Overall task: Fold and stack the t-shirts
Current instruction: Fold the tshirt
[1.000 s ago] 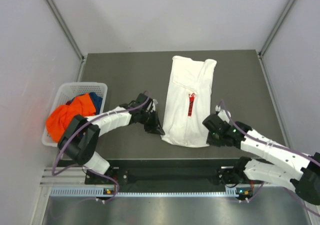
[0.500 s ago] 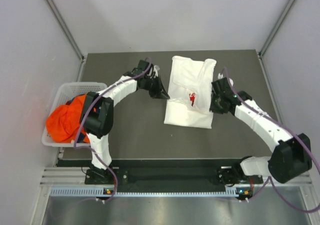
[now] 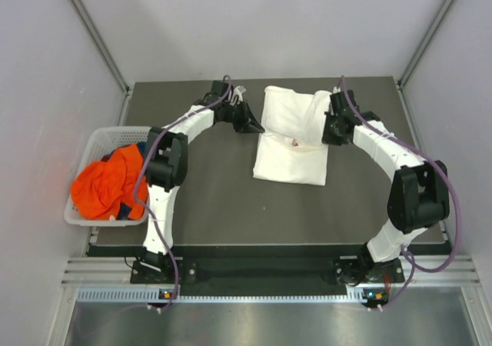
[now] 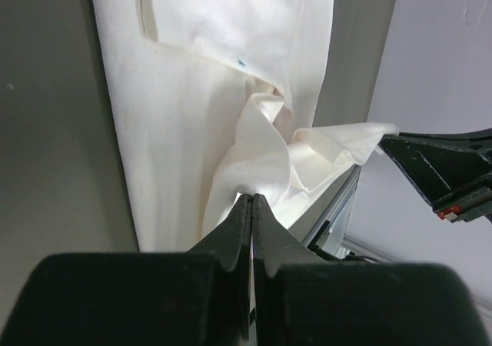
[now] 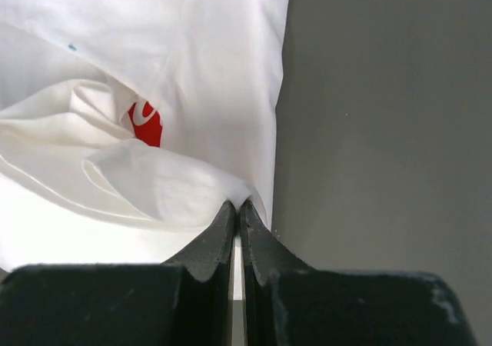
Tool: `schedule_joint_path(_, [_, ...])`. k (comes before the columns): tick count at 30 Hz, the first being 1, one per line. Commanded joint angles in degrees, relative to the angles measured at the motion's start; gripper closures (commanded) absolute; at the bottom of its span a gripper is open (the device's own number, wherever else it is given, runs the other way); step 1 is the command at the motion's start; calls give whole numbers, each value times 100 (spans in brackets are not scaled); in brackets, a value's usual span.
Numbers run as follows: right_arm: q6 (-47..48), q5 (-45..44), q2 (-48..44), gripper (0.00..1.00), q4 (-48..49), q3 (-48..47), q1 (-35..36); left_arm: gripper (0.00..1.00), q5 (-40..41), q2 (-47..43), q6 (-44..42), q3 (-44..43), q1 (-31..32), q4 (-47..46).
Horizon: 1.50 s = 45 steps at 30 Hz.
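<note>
Upper centre: the left gripper [image 3: 257, 127] and right gripper [image 3: 330, 131], each pinched shut on a hem corner, hold the white t-shirt [image 3: 290, 161] mid-fold. Next, the hem likely needs laying flat at the collar, then release.

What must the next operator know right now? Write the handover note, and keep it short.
Left gripper: shut on a pinched edge of the white t-shirt.
Right gripper: shut on the same shirt's edge.
White t-shirt: on the table, one end lifted over the rest, fold not yet laid down.
Orange t-shirt and dark blue t-shirt: unfolded in the basket.
Left to do: lay the fold, release, fold the other two, stack.
</note>
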<state>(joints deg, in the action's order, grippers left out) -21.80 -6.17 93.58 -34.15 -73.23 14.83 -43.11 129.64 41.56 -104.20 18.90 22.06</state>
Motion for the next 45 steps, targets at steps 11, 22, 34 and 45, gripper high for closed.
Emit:
schedule_joint_path(11, [501,783,705,100,770,-490,-604,100,-356,403,1012,-328,-228,-2057])
schedule_joint_path(22, [589,1013,1337,98,743,-1009,-674,100,-312,957,1170,-601,-325,-2083])
schedule_joint_path(34, [572,1092,2093,96,550,-1852,-841,100,-417,1695,1592,-1365,-439,-2593])
schedule_joint_path(45, [423,1224,2551,93,453,-2344,-1034,100,-426,2099,1715,-1779,-457,-2760])
